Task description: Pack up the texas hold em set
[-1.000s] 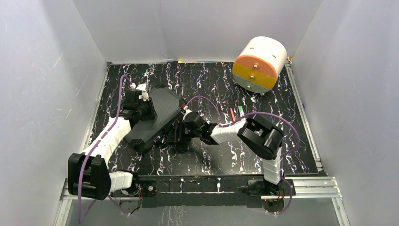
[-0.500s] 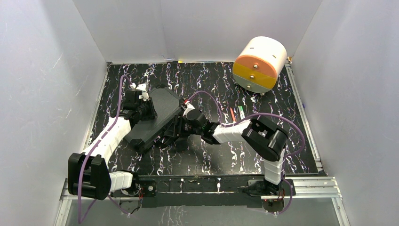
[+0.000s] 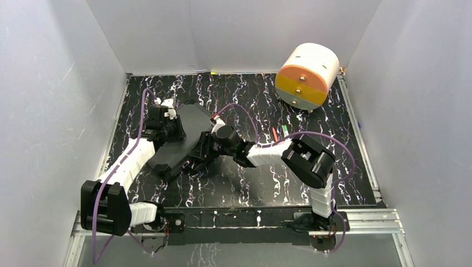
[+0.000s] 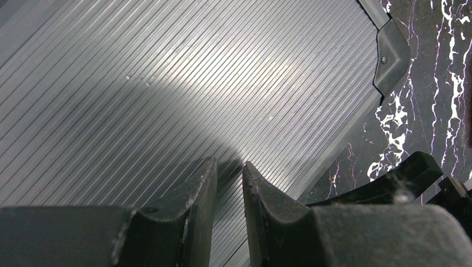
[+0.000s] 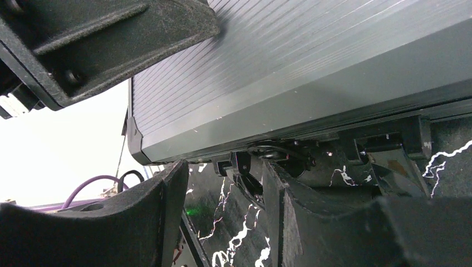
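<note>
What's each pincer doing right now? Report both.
Left pincer: nearly shut, holding nothing, tips resting on the ribbed lid of the case.
Right pincer: open, straddling the case's front latch, gripping nothing.

Both arms are built of white link shells joined by bulky black joint housings, each bolted to a black base bar along the near edge of the bench [image 3: 261, 192]. A thin purple cable loops along each arm. The left end effector [image 4: 229, 183] and right end effector [image 5: 222, 214] have matte black, scuffed fingers with flat inner faces.
</note>
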Motion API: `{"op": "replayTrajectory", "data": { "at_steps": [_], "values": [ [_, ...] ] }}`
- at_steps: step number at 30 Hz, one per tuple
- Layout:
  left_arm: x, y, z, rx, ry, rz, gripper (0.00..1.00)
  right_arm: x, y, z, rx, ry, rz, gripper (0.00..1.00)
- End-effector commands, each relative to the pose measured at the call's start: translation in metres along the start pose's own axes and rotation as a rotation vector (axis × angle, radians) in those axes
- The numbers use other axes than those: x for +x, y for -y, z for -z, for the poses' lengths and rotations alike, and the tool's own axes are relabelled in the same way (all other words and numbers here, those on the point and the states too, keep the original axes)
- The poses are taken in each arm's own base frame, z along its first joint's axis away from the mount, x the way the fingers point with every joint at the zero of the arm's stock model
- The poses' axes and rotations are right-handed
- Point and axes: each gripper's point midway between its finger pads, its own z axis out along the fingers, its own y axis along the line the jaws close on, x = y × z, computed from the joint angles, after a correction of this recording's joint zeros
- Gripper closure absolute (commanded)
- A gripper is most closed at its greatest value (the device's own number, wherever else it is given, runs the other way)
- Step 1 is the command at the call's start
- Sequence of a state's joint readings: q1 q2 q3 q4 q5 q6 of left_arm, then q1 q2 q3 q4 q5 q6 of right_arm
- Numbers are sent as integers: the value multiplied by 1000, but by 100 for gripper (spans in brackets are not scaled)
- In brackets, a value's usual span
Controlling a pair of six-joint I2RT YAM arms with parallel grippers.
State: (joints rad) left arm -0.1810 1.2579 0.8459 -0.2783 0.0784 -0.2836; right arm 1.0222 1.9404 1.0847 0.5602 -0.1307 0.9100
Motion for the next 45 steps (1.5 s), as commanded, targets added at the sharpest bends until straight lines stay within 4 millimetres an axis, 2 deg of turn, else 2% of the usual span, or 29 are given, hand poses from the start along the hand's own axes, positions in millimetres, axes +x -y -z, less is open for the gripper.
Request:
{"op": "replayTrajectory", "data": {
  "at_steps": [1, 4, 7, 9, 12, 17, 23, 26, 32, 36, 41, 45],
  "values": [
    [70, -23, -4, -84, -247, -3, 77, -22, -18, -9, -56, 74, 40, 40],
    [67, -22, -3, -83, -238, 1, 76, -24, -16, -10, -41, 78, 49, 40],
    [54, -18, 1, -77, -207, 12, 74, -28, -22, -4, -51, 88, 70, 41],
    [39, -12, 5, -63, -172, 19, 71, -34, -30, 6, -55, 106, 87, 41],
    [12, -1, 11, -36, -109, 33, 64, -38, -31, 20, -33, 122, 119, 41],
    [-26, 9, 16, -20, -29, 34, 51, -33, -18, 36, 38, 109, 133, 42],
    [-57, -5, 20, -92, 31, 32, 37, -15, 2, 40, 100, 46, 128, 53],
    [-63, -19, 21, -130, 43, 53, 32, -7, 11, 36, 128, 8, 126, 57],
    [-55, -48, 20, -149, 0, 185, 26, -1, 20, 20, 161, -45, 137, 62],
    [-38, -54, 18, -150, -43, 216, 24, -2, 18, 10, 157, -62, 136, 64],
    [-6, -73, 11, -245, -137, 229, 27, -1, 22, 0, 170, -78, 134, 64],
    [14, -78, 5, -271, -209, 231, 33, 3, 30, -4, 202, -103, 127, 66]
  ]
}}
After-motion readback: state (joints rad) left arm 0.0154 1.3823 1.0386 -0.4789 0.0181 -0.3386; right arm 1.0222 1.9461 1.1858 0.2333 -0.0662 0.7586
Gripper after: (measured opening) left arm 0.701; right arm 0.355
